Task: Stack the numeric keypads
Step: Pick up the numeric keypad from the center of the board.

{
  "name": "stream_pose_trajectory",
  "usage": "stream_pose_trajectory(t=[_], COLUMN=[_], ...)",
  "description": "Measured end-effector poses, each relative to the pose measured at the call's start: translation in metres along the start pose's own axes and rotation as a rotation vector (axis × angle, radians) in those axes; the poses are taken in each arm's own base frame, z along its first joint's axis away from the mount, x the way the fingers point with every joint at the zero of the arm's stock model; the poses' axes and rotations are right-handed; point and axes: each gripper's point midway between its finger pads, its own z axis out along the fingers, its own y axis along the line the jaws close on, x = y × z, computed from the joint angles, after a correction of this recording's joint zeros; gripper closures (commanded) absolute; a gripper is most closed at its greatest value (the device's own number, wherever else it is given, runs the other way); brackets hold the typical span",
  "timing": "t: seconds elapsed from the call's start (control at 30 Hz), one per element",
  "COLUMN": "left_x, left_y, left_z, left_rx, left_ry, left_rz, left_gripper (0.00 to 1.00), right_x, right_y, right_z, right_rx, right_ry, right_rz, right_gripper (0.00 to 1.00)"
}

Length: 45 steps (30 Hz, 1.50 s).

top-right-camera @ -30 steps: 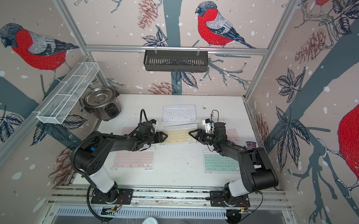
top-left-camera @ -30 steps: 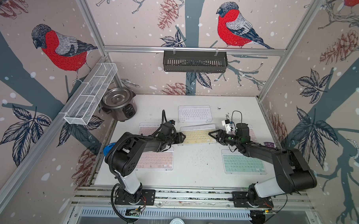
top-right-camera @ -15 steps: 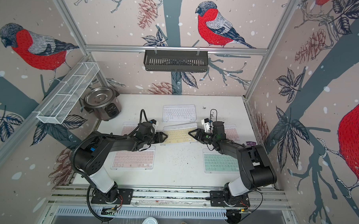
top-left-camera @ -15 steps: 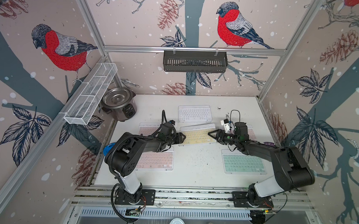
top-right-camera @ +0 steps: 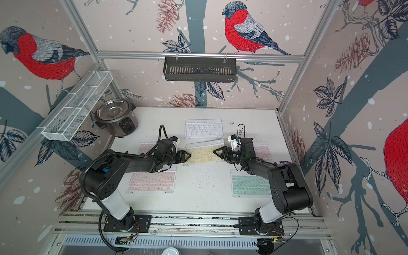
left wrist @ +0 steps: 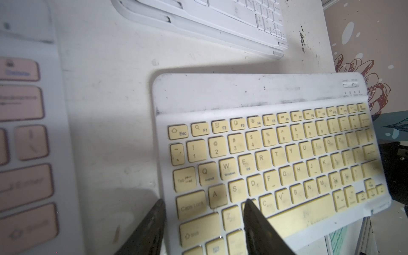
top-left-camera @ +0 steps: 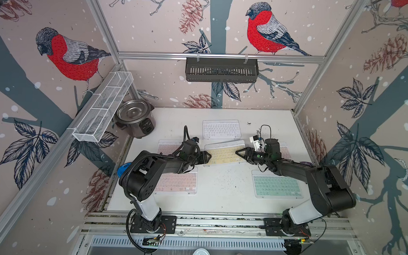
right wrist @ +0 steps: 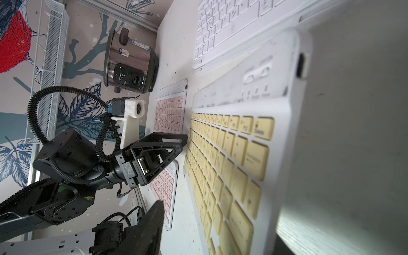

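Closest to me, along the near edge of the desk (top-left-camera: 219,201), lie a thin flat pink-keyed keypad (top-left-camera: 176,182) in a white frame toward the left corner and a matching mint-green-keyed keypad (top-left-camera: 275,185) toward the right. Both lie flat with neither hand on them. Past them, mid-desk, is the piece I care about: the thin rectangular yellow-keyed keypad (top-left-camera: 223,154) with its white frame. Its long axis runs across the desk from one arm to the other, the right end swung slightly toward the far edge. My left hand (top-left-camera: 207,157) is partly open at its left short end. The left wrist view shows one of its fingers (left wrist: 256,220) lying over the keys and the other off the frame's edge, seemingly under it. My right hand (top-left-camera: 238,153) sits at the opposite short end, its tip just meeting the frame. Its fingers (right wrist: 152,220) stand apart, one well clear of the keys, but they are closing, and I judge the frame's end to be between them. Just beyond, toward the far edge, lies a flat white keypad (top-left-camera: 221,129) with white keys, its long axis nearly parallel. I'd judge that the likely base, which makes the move a short carry away from me with both ends kept level.
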Motion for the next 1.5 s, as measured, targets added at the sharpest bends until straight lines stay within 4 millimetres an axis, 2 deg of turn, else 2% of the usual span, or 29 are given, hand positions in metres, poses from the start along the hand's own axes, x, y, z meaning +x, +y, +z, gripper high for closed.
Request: stream_pose_trajectory(t=[0.37,0.63,0.77,0.83,0.9,0.97,1.1,1.2,1.5], left_x=[0.000,0.000,0.000,0.000,0.000,0.000,0.003,0.006,-0.010], left_y=[0.000,-0.001,-0.002,-0.002,-0.002,-0.003,-0.003,-0.002,-0.020], left_z=[0.000,0.001,0.001,0.001,0.000,-0.001,-0.006,-0.011,-0.034], left_rx=[0.006,0.008,0.008,0.008,0.009,0.008,-0.004,-0.024,-0.015], left_ry=[-0.007,-0.006,-0.005,-0.006,-0.007,-0.003,0.012,0.026,-0.014], left_rz=[-0.011,-0.013,-0.012,-0.011,-0.011,-0.016,-0.034,-0.049,-0.036], left_gripper=[0.43,0.43,0.43,0.43,0.43,0.43,0.43,0.43,0.43], right_x=[0.006,0.009,0.009,0.009,0.009,0.008,0.007,0.004,-0.004], right_y=[-0.007,-0.011,-0.012,-0.012,-0.012,-0.013,-0.016,-0.013,0.003], right_z=[0.004,0.007,0.007,0.007,0.007,0.006,0.003,-0.001,-0.014], right_rx=[0.026,0.037,0.041,0.043,0.044,0.046,0.051,0.038,-0.015], right_ry=[0.017,0.028,0.025,0.024,0.023,0.021,0.015,0.006,-0.014], right_rz=[0.000,0.011,0.011,0.010,0.011,0.012,0.021,0.019,-0.003], right_gripper=[0.45,0.51,0.58,0.65,0.67,0.74,0.82,0.92,0.93])
